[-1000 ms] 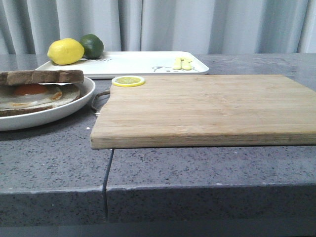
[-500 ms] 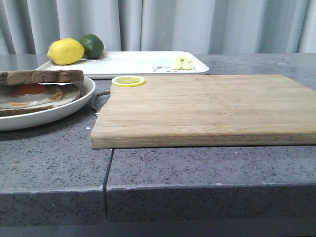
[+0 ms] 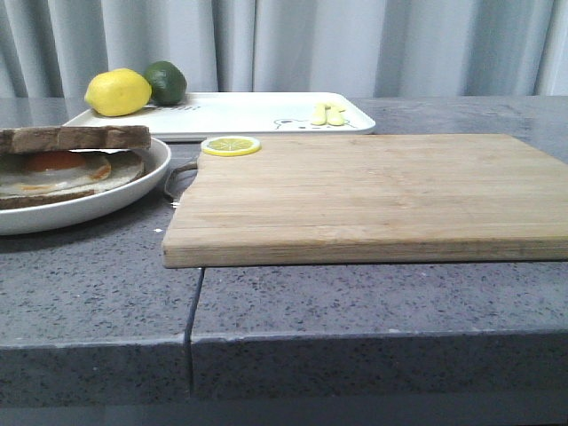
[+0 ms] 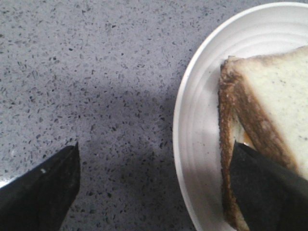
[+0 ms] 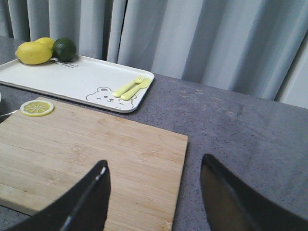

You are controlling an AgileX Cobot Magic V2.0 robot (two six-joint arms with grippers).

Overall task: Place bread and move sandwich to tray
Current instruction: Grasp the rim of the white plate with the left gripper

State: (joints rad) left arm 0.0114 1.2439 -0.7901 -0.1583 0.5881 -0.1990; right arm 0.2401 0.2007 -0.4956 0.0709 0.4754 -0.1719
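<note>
Front cam: grey speckled counter (image 3: 98, 284), no arm in shot. Sandwich (image 3: 67, 160) sits far left on the round white plate (image 3: 133, 191): brown slice on top, fried egg w/ orange yolk showing under it, darker slice beneath. So the bread (image 4: 274, 110) is down on the stack, pale crumb face up w/ dark crust edge in the left wrist cam.

Tray (image 3: 257, 114) is at the far side, behind the wooden cutting board (image 3: 364, 195), sandwich well apart from it, not on it yet. On the tray: lemon (image 3: 118, 92) and lime (image 3: 166, 82) touching at the far-left corner, little yellow fork & spoon (image 3: 327, 114) nr the bear drawing (image 5: 102, 93) at the right end. Lemon slice (image 3: 231, 145) lies on the board's far-left corner, just in front of the tray rim.

Left gripper (image 4: 154, 187): jaws spread wide, nothing between them. One finger over bare counter, the other finger (image 4: 269, 192) over the plate, overlapping the bread's crust edge; touching or just above, can't tell.

Right gripper (image 5: 154, 192): only part open, holding nothing, hanging over the board's right edge, w/ one finger over the wood and the other over the grey counter. Grey curtain (image 3: 355, 44) behind everything.
</note>
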